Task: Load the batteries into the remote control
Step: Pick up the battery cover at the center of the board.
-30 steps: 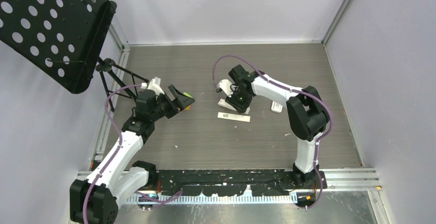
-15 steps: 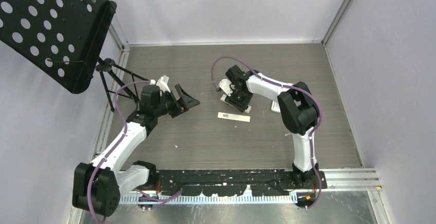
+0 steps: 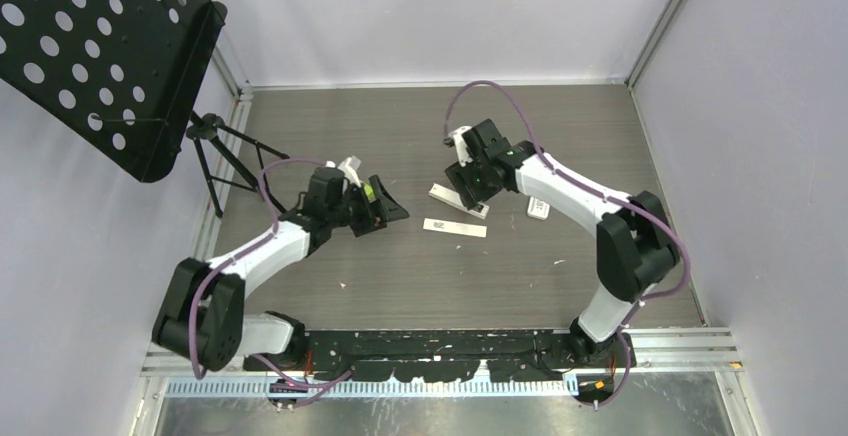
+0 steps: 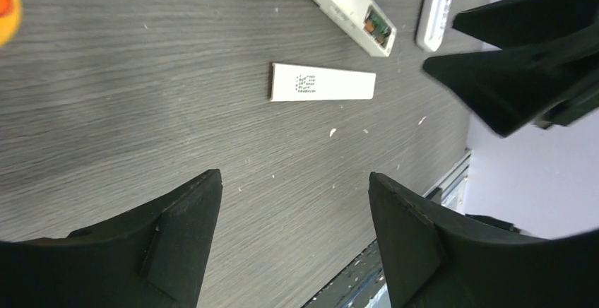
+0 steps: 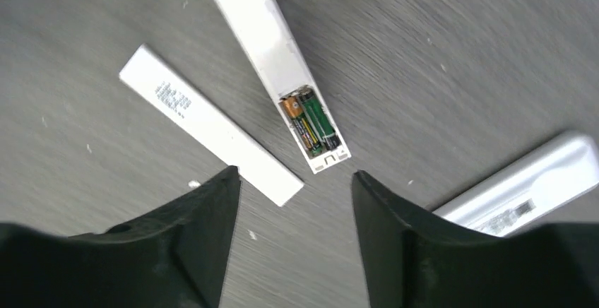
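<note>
Two batteries [image 5: 311, 121] sit side by side in the open bay at one end of the remote [image 5: 258, 25], which lies flat on the table [image 5: 459, 54]; no third battery shows in any view. The right gripper [image 5: 293, 174] hangs right over that bay end, jaws spread, nothing btwn them. What's left looks like the loose cover [image 5: 212, 124]. It lies just beside the remote on the side toward the arm bases, apart from it and at an angle to it, not parallel. The left gripper [image 4: 293, 181] is spread wide and empty too, low over the table. In its wrist view the cover lies ahead w/ its long axis along the jaws' closing line (so probably a wrist turn before any pinch across the width). The right arm looks nearer.
</note>
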Controlling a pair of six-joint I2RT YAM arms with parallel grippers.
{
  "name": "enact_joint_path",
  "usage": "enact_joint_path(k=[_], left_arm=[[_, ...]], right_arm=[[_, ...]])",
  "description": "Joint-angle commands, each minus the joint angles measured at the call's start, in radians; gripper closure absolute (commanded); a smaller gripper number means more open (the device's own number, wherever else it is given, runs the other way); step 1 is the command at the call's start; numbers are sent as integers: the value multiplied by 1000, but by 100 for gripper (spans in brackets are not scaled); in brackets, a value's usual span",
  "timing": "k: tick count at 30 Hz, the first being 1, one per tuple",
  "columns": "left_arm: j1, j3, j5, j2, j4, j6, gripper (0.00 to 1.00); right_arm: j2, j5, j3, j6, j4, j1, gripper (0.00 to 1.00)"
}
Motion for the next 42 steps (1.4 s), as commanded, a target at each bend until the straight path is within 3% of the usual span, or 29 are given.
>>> enact_joint_path(k=[1,5,8,16,22,34,42], left_arm=[[-75,25,-68,90,142,10,24],[-129,57,-129,191,174,44,27],[-141,76,-140,253,199,48,32],[-150,116,-211,372,208,-13,45],[-155,139,-208,440,232,-32,54],[-167,169,-53,527,259,-101,63],[-170,152,28,501,334,-153,75]], right_arm=[[-104,158,-125,492,155,-12,40],[-226,121,-348,790,326,-11,45],[-261,171,-445,924,372,-12,45],[-250,156,-531,1074,461,-12,45],[-236,217,-541,1078,448,-16,48],[-163,107,-544,1117,499,-20,58],[-173,67,-547,1106,565,-21,62]])
